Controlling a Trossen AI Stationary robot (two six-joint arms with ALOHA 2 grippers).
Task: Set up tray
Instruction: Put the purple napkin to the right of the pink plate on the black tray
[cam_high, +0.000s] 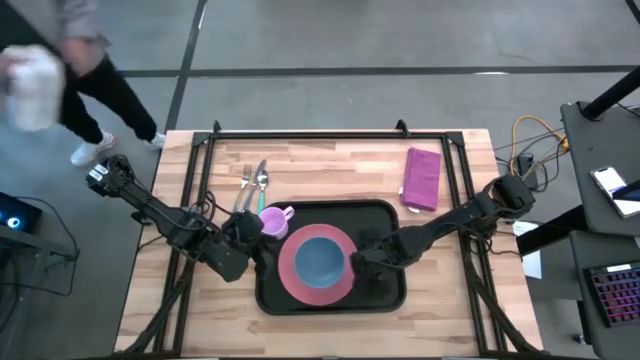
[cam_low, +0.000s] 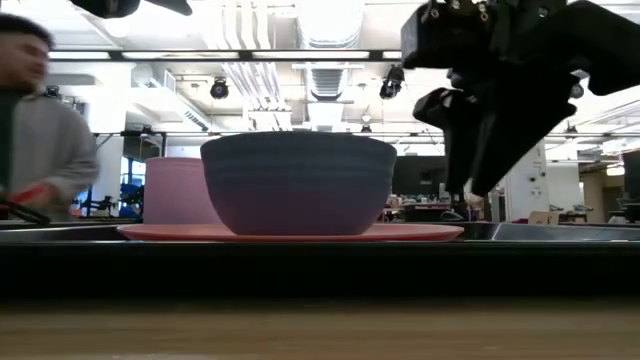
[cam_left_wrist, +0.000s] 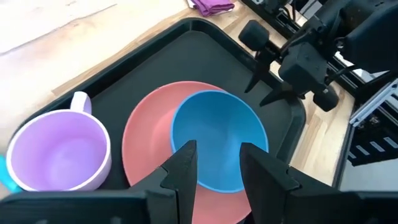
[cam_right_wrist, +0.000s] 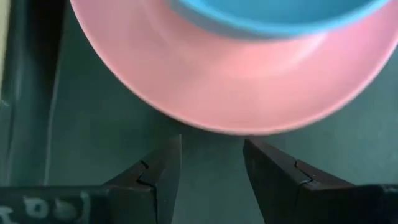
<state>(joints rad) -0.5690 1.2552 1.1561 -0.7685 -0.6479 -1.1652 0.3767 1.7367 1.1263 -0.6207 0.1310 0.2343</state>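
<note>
The black tray (cam_high: 385, 215) lies mid-table. On it rests a pink plate (cam_high: 292, 275) carrying a blue bowl (cam_high: 320, 258); a lilac cup (cam_high: 277, 219) stands upright in the tray's far-left corner. My left gripper (cam_left_wrist: 217, 165) is open, hovering at the plate's left side, beside the cup (cam_left_wrist: 59, 155). My right gripper (cam_right_wrist: 211, 168) is open over the tray floor (cam_right_wrist: 112, 137), its fingers pointing at the plate's right rim (cam_right_wrist: 249, 118) without touching it. In the low view the bowl (cam_low: 298, 183) sits on the plate (cam_low: 290, 232), with my right arm (cam_low: 500, 90) to the right of it.
A fork and spoon (cam_high: 252, 184) lie on the wood beyond the tray's far-left corner. A folded purple napkin (cam_high: 422, 178) lies beyond its far-right corner. A person (cam_high: 60, 60) walks past the table's far-left corner. Bare wood lies along the near edge.
</note>
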